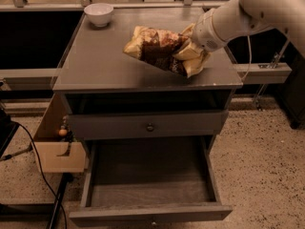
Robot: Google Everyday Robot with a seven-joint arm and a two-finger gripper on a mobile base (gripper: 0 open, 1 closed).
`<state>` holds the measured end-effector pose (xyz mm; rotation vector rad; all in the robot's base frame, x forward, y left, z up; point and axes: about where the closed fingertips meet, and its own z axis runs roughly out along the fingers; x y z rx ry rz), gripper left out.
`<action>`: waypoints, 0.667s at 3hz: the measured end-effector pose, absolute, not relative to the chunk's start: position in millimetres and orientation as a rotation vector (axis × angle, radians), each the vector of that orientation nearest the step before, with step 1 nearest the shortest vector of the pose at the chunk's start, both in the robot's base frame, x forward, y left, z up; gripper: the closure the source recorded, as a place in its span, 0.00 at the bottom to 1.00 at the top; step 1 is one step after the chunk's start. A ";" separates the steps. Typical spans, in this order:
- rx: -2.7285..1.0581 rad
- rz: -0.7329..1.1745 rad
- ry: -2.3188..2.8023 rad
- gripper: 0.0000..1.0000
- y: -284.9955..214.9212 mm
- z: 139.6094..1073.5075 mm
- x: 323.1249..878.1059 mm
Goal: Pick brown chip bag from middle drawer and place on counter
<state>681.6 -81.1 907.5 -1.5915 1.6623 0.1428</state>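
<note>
My end effector [193, 56] grips the wrinkly brown foil chip bag [155, 49] above the grey surface [105, 63]; I'd lower it flat, then release.

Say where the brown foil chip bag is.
Camera view: brown foil chip bag over the right part of the grey counter, right end in the end effector.

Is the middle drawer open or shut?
Open: middle drawer is pulled out, its floor visible. The hand grips the brown chip bag over the counter.
</note>
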 end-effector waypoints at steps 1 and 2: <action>-1.589 0.172 1.645 1.00 -73.2 899.3 690.4; -1.588 0.210 1.600 1.00 -52.9 886.0 708.2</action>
